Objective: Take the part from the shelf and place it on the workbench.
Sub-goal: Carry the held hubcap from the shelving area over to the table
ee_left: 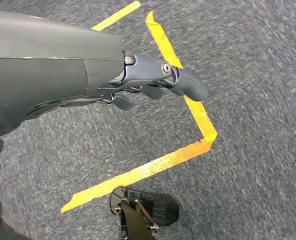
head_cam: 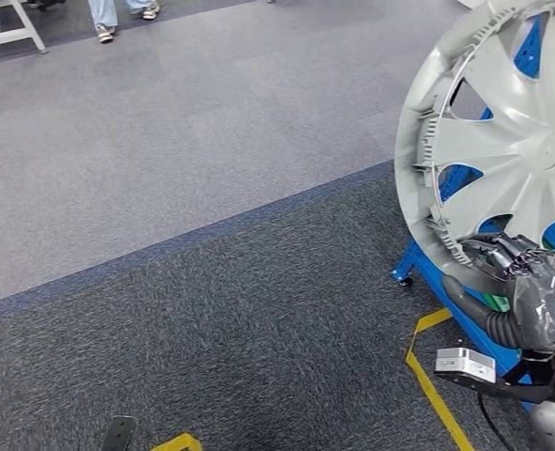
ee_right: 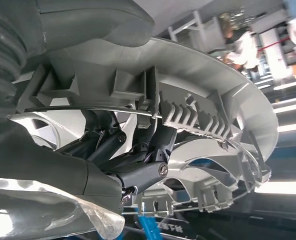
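The right hand [head_cam: 515,258] grips the lower rim of a large grey wheel cover [head_cam: 501,141], fingers hooked through the openings behind the rim and thumb over the outer edge, as the right wrist view shows [ee_right: 138,170]. The wheel cover stands nearly upright at the far right of the scene, held off the floor in front of a blue frame [head_cam: 466,310], apparently the foot of the shelf. By my judgement the part is already lifted clear and the carrying step is in hand; no workbench is in sight, so the next move calls for turning or walking toward it while keeping the broad cover steady and clear of the frame. The right arm is bent, forearm low, wrist wrapped in clear plastic. The left hand [ee_left: 154,85] hangs empty over the grey carpet [head_cam: 189,282], fingers loosely extended, above yellow floor tape [ee_left: 169,157].
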Available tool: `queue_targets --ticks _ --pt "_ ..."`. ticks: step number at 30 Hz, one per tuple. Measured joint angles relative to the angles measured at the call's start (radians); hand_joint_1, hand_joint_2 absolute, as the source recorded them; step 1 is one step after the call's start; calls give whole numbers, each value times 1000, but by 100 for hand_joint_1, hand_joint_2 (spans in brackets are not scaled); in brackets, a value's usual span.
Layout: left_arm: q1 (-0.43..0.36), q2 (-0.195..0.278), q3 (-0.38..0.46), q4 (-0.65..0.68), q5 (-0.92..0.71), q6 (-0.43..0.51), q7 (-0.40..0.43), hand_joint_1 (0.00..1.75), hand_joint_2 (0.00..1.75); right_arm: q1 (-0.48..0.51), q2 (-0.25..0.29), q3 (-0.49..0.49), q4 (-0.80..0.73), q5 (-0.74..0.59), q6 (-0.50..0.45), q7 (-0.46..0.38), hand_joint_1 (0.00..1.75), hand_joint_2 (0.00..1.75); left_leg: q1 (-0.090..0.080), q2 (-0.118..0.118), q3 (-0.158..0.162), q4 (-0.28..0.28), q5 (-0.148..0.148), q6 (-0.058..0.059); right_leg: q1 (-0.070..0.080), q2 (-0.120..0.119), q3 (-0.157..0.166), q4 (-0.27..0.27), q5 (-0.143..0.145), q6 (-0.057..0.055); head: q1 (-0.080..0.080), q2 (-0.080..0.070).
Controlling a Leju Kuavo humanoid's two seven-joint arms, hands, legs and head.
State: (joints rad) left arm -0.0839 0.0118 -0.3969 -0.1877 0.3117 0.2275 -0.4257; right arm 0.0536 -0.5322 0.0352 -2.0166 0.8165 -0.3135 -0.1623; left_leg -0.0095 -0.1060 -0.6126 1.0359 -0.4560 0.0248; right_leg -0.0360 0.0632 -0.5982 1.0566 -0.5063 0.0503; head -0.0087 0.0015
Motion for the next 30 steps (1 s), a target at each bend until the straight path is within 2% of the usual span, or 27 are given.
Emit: queue_targets --ticks 1,3,4,5,7,8,9,10,11,12,14,15,16,18,19,21,22,23,24,25,26,27,28,29,30 --pt "0 1 0 0 0 0 1 0 175 -1 0 0 -1 0 1 0 175 175 0 -12 -6 3 1 -4 0 6 7 -9 -5 -4 -1 0" --pt "3 3 0 0 0 0 2 0 175 -3 0 0 -3 1 2 0 175 175 4 -29 -11 4 2 -12 1 -15 12 -11 -5 -15 -1 0" --pt "5 3 -1 0 0 0 3 0 175 -5 0 0 -3 1 2 1 175 175 3 -19 -14 13 -4 -16 2 -25 15 -13 -5 -21 -3 0" --pt "5 2 -1 0 0 0 3 0 175 -7 0 0 -4 1 2 1 175 175 2 5 -25 39 -20 -21 2 -37 19 -14 -6 -27 -6 0" --pt "1 1 -1 0 0 0 3 0 175 -8 -1 0 -6 1 2 1 175 175 2 69 -73 147 -74 -30 6 -62 25 -15 -10 -36 -11 0" --pt "-1 0 -1 0 0 0 3 0 175 -9 -1 0 -6 1 3 1 175 175 4 87 -104 213 -101 -32 10 -76 27 -15 -13 -40 -12 0" --pt "-1 0 -1 0 0 0 3 0 175 -10 -1 0 -6 1 4 0 175 175 6 94 -126 261 -115 -32 12 -88 30 -15 -15 -42 -12 0" --pt "0 -1 -1 0 0 -1 4 0 175 -10 -1 0 -6 1 6 0 175 175 6 96 -136 279 -112 -30 15 -101 32 -15 -17 -43 -12 0" --pt "1 -1 -1 0 0 -2 4 0 175 -11 -1 0 -6 1 8 1 175 175 5 98 -128 261 -92 -25 16 -113 36 -15 -20 -44 -12 0" --pt "2 0 -1 0 0 -3 4 0 175 -12 -1 0 -6 1 10 2 175 175 1 104 -103 208 -59 -19 17 -125 40 -15 -23 -44 -12 0" --pt "0 1 -1 0 -3 -5 4 0 175 -13 -1 0 -6 2 13 5 175 175 -15 148 -43 79 -5 -2 20 -147 47 -16 -30 -40 -12 0" --pt "-2 2 -1 0 -5 -5 4 0 175 -13 -1 0 -6 3 14 6 175 175 -24 168 -23 35 6 4 22 -158 50 -17 -33 -37 -12 0" --pt "-3 2 -1 0 -6 -5 4 0 175 -13 -1 0 -6 4 15 7 175 175 -31 180 -15 13 5 9 23 -169 51 -20 -35 -33 -12 0" --pt "-3 3 -1 0 -8 -6 4 0 175 -13 -2 0 -7 8 17 9 175 175 -32 161 -11 -3 6 16 25 -193 55 -27 -39 -24 -12 0" --pt "-2 2 -2 0 -9 -6 4 0 175 -13 -3 0 -7 9 17 11 175 175 -29 148 -6 -12 10 20 23 -188 56 -25 -45 -20 -11 0" --pt "-2 0 -2 0 -12 -6 5 0 175 -13 -7 -1 -8 11 18 15 175 175 -20 123 4 -27 17 28 21 -136 30 30 -79 -16 -8 0" --pt "-4 -2 -3 0 -14 -6 5 0 175 -13 -9 -1 -9 12 18 15 175 175 -19 112 5 -29 18 30 19 -101 2 87 -104 -14 -6 0" --pt "-7 -3 -4 0 -16 -7 5 0 175 -12 -10 -2 -9 14 18 16 175 175 -17 99 6 -28 17 31 18 -79 -36 154 -127 -13 -4 0" --pt "-8 -5 -5 0 -18 -7 5 0 175 -10 -11 -2 -9 16 19 16 175 175 -17 85 7 -27 17 31 18 -70 -71 210 -139 -10 -2 0" --pt "-9 -7 -6 0 -18 -7 5 0 175 -8 -11 -2 -9 17 19 17 175 175 -16 71 8 -25 15 31 17 -66 -96 237 -134 -8 -2 0" --pt "-8 -9 -7 0 -19 -7 5 0 175 -4 -11 -2 -9 19 18 19 175 175 -15 56 10 -23 13 30 17 -64 -103 228 -109 -6 -2 0" --pt "-8 -11 -8 0 -20 -7 5 0 175 1 -11 -4 -9 20 18 21 175 175 -13 41 12 -20 10 28 15 -60 -91 182 -69 -4 -2 0" --pt "-8 -13 -8 0 -22 -7 5 0 175 5 -11 -6 -9 22 17 23 175 175 -11 28 14 -16 6 24 11 -48 -67 116 -28 -1 -2 0" --pt "-9 -14 -9 0 -24 -6 5 0 175 10 -11 -8 -10 24 17 24 175 175 -10 14 13 -8 1 18 7 -28 -40 55 -1 1 -1 0" --pt "-10 -15 -10 0 -26 -6 5 0 175 15 -11 -10 -11 27 16 24 175 175 -10 1 9 -2 -2 13 5 -12 -20 13 12 0 -1 0"
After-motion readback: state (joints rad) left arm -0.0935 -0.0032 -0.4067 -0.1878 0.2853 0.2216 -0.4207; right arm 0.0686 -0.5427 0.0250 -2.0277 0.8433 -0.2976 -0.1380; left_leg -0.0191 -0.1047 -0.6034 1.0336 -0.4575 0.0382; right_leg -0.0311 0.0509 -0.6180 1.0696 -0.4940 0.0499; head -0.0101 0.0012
